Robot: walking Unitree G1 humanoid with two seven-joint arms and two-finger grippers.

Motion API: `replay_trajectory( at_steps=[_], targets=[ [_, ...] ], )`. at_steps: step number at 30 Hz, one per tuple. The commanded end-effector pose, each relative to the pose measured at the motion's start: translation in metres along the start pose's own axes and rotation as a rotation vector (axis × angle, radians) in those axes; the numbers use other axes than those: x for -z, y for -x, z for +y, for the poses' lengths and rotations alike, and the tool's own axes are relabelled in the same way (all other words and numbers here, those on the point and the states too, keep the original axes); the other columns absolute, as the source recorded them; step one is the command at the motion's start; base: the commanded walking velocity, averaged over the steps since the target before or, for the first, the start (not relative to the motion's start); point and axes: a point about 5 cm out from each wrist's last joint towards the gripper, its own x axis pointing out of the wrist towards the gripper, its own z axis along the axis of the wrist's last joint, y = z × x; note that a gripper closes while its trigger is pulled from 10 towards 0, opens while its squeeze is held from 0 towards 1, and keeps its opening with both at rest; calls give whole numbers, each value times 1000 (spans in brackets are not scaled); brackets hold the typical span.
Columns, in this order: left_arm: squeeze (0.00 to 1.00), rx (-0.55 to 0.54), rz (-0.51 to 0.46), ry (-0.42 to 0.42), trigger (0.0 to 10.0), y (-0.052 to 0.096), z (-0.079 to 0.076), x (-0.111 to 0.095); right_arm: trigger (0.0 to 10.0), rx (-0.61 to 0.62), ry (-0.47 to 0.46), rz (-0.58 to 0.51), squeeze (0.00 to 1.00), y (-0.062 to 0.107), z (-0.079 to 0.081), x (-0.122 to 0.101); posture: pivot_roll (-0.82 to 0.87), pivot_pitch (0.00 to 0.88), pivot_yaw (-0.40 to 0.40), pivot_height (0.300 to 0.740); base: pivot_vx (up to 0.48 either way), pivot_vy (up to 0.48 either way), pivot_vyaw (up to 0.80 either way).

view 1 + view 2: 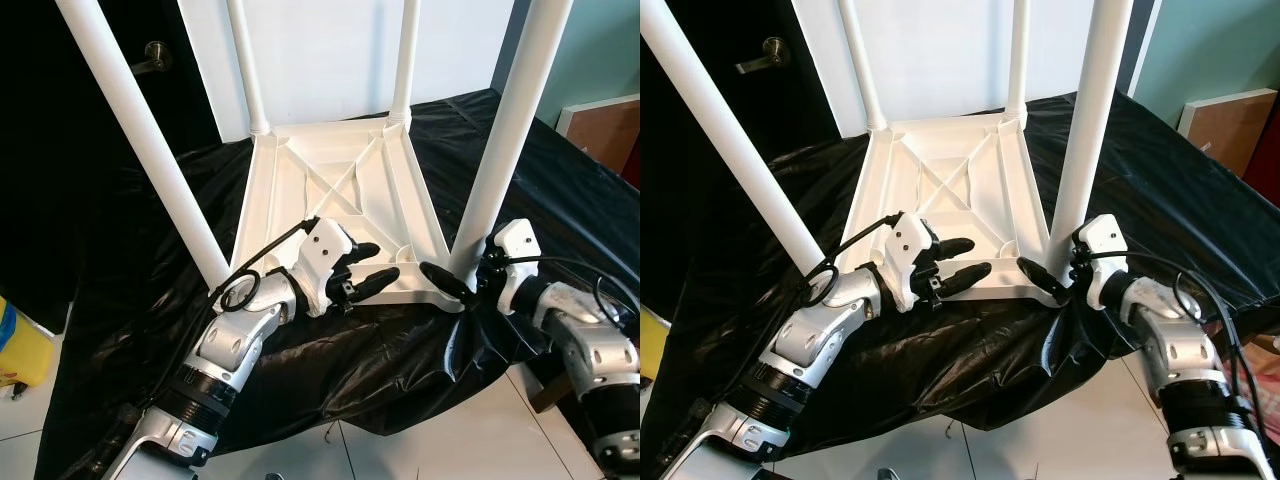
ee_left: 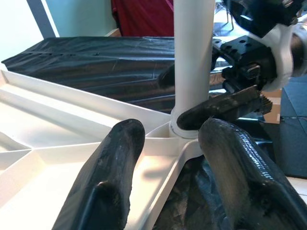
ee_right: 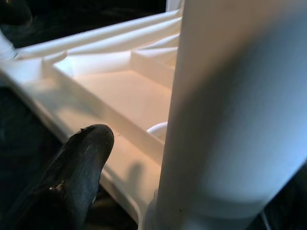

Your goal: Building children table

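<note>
The white table (image 1: 340,190) lies upside down on the black sheet (image 1: 120,300), its legs pointing up. The right gripper (image 1: 462,272) is closing around the near right leg (image 1: 500,150) low down. The left gripper (image 1: 368,268) is open and empty over the near edge, just left of that leg.

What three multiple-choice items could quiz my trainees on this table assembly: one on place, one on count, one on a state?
1. What does the upturned white table lie on?
A. black sheet
B. bare tiles
C. red rug

2. How many white legs stand up from it?
A. two
B. three
C. four

3. What is the right hand doing?
A. hanging idle
B. closing around the near right leg's base
C. gripping the sheet

Key: 1 A, the black sheet spreads under the table. 2 C, one leg rises at each corner. 3 B, its fingers sit either side of that leg; the left hand is open over the table's near edge.
</note>
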Motion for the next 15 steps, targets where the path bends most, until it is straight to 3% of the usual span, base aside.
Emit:
replay_trajectory(
  at_steps=[1, 3, 4, 9, 10, 15],
  targets=[
    [0, 24, 2, -13, 10000, 1, 2, -1, 10000, -66, 8, 33, 0, -3, 1, 4, -136, 0, 83, 740, 0, 0, 0],
    [0, 24, 2, -13, 10000, 1, 2, -1, 10000, -81, 20, 43, 0, -3, 0, 4, -136, 0, 83, 740, 0, 0, 0],
    [0, 26, 0, -12, 10000, 1, 1, -1, 6039, -110, 23, 49, 0, -3, -2, 3, -135, 0, 83, 740, 0, 0, 0],
    [0, 26, 0, -12, 10000, 1, 0, -1, 6039, -119, 23, 50, 0, -3, -3, 3, -135, 0, 83, 740, 0, 0, 0],
    [0, 23, -2, -13, 10000, 1, 1, -1, 0, -114, 25, 52, 0, -2, -8, 1, -119, 0, 76, 740, 0, 0, 0],
    [0, 19, -2, -13, 10000, 2, 2, -1, 0, -110, 23, 52, 0, -1, -12, 0, -119, 0, 78, 740, 0, 0, 0]
  ],
)
